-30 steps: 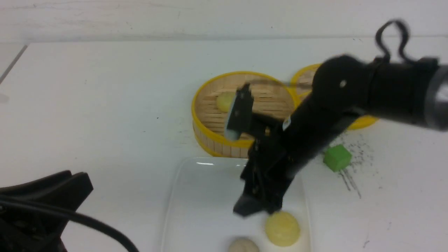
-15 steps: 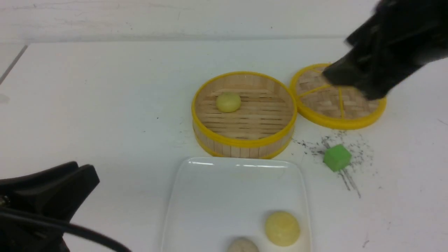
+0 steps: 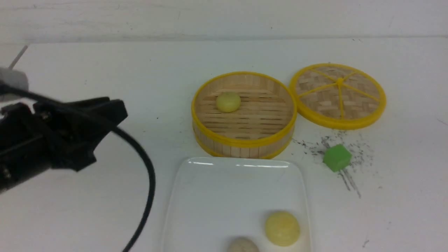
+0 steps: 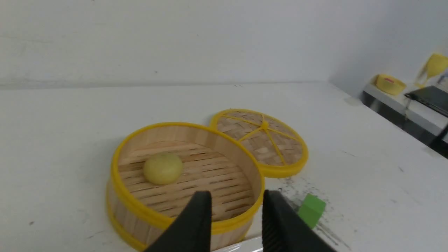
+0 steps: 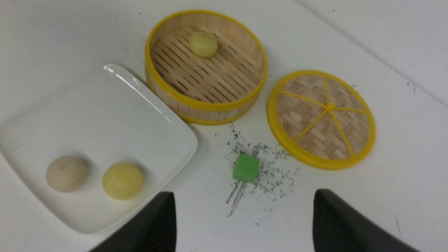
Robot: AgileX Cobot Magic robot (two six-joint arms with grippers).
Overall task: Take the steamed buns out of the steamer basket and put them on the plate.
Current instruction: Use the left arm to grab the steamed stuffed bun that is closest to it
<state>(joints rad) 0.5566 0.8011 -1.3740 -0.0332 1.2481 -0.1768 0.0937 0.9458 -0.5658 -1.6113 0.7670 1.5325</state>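
The steamer basket (image 3: 241,141) stands mid-table with one pale yellow steamed bun (image 3: 228,102) on its slatted floor. In front of it the white plate (image 3: 213,199) carries a yellow bun (image 3: 282,228) and a greyish bun (image 3: 243,245) near its front right corner. My left gripper (image 4: 237,206) hovers open and empty high above the table, well to the left of the basket. My left arm (image 3: 66,133) shows at the left. My right gripper (image 5: 243,199) is wide open and empty, high above the table near the green cube (image 5: 246,167).
The flat woven lid (image 3: 338,95) lies to the right of the basket, almost touching it. A green cube (image 3: 336,158) sits among dark scuff marks in front of the lid, right of the plate.
My right arm has lifted away from the plate and left the front view to the upper right. My left arm has risen and moved forward toward the basket.
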